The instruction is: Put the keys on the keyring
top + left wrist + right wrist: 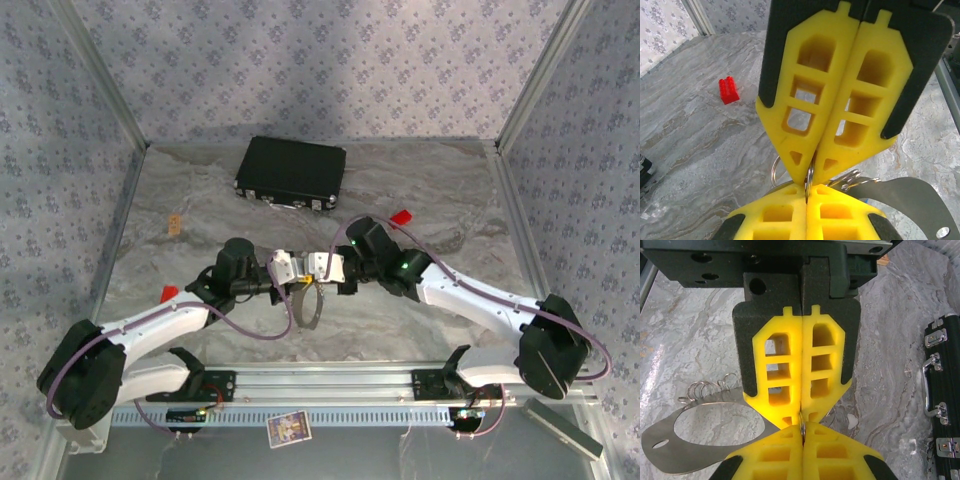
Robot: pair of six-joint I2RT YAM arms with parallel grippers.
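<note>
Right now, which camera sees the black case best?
The top external view. It shows the whole black case lying flat at the far side of the table. The right wrist view catches one side of it, with its silver handle and latches, cut off by the picture's edge.

Two red blocks point(401, 216) point(169, 293), one black case point(290, 172), one metal plate point(705, 440), two grippers point(806, 190) point(801, 430).
</note>
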